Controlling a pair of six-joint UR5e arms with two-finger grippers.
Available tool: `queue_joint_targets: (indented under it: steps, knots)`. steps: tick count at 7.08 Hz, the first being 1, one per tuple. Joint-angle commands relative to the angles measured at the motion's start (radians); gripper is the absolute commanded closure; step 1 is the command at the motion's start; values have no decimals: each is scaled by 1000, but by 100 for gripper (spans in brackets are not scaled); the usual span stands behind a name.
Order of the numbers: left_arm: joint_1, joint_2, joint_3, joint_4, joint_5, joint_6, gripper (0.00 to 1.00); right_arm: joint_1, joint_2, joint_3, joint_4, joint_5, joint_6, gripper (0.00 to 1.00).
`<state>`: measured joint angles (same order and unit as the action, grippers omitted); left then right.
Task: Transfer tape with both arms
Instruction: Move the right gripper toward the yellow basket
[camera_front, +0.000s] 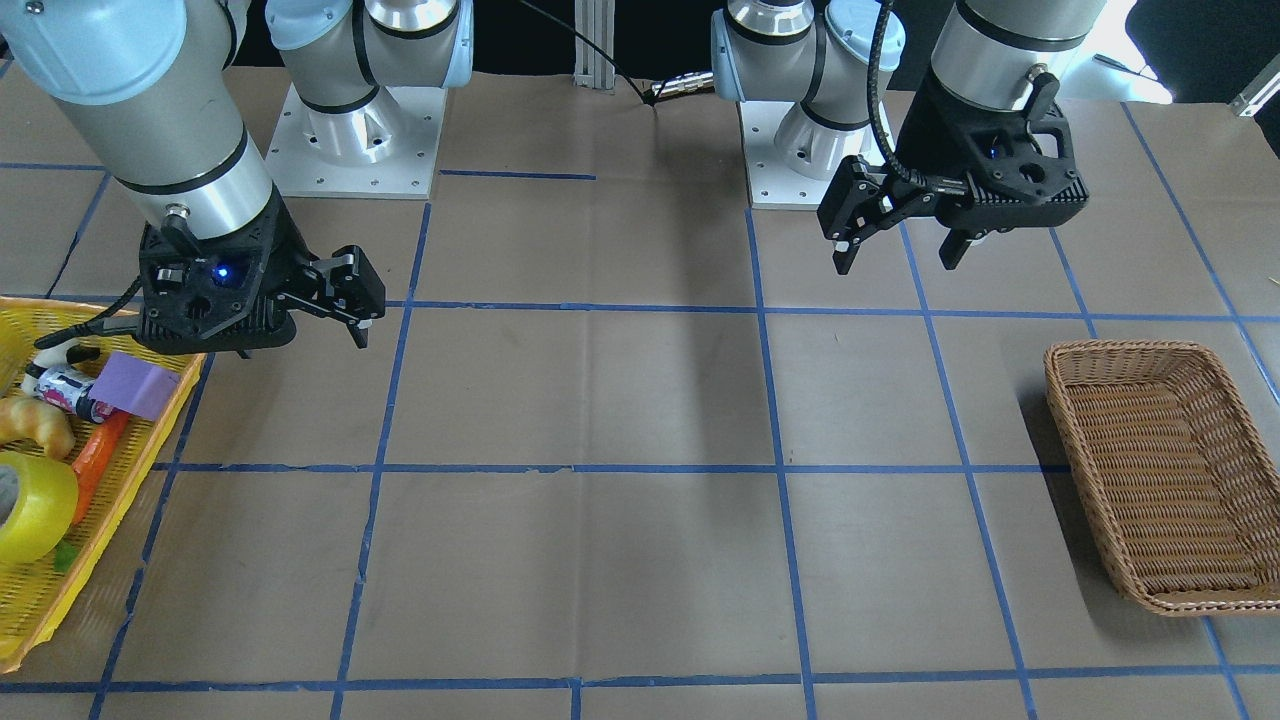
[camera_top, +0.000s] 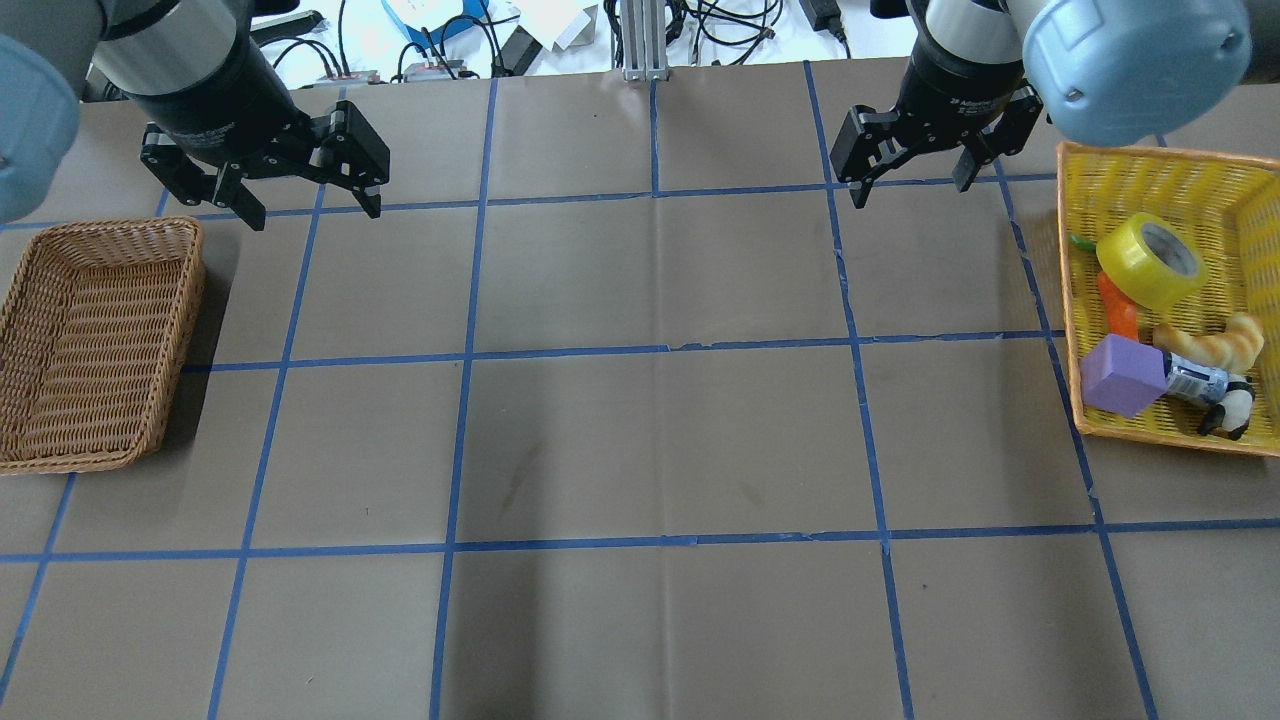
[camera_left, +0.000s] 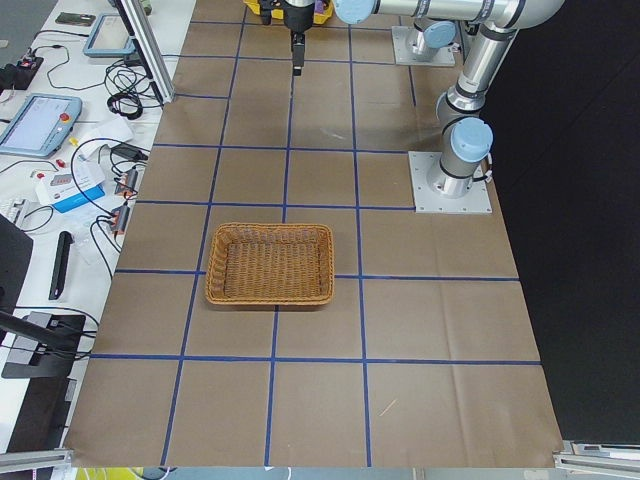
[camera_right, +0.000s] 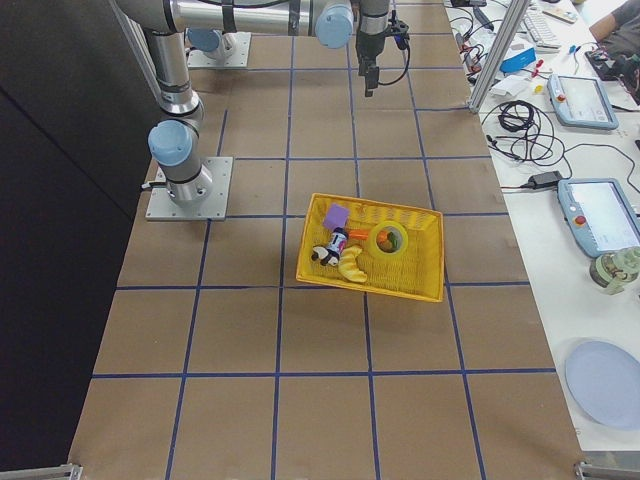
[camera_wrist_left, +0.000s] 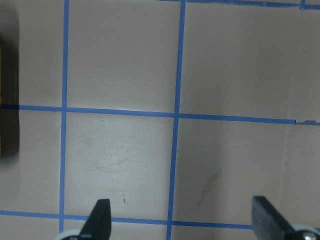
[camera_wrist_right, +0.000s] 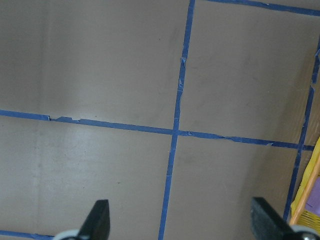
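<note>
The yellow tape roll (camera_top: 1150, 262) lies in a yellow basket (camera_top: 1160, 155) at the table's right end. It also shows in the front-facing view (camera_front: 30, 505) and the exterior right view (camera_right: 388, 240). My right gripper (camera_top: 912, 188) hangs open and empty above the table, left of the basket's far corner and apart from the tape. In the front-facing view it (camera_front: 300, 345) hovers by the basket's edge (camera_front: 30, 610). My left gripper (camera_top: 310, 205) is open and empty above the table, just past the far corner of a wicker basket (camera_top: 100, 228). Both wrist views show only bare table between open fingers.
The yellow basket also holds a purple block (camera_top: 1122, 375), a carrot (camera_top: 1118, 310), a croissant (camera_top: 1215, 345) and a small can (camera_top: 1195, 380). The wicker basket (camera_front: 1120, 350) holds nothing. Brown paper with blue tape lines covers the table.
</note>
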<state>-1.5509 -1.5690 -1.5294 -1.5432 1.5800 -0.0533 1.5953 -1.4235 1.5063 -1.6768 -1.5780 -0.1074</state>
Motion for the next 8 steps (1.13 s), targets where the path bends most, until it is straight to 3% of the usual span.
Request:
queue_joint_targets:
  steps: [1, 5, 8]
  knots:
    - [0, 0, 0, 0, 0, 0, 0, 5, 0, 6, -1, 1, -1, 0]
    - [0, 0, 0, -1, 0, 1, 0, -111, 18, 11, -23, 3, -268, 0]
    - [2, 0, 0, -1, 0, 1, 0, -367, 138, -7, -145, 12, -588, 0]
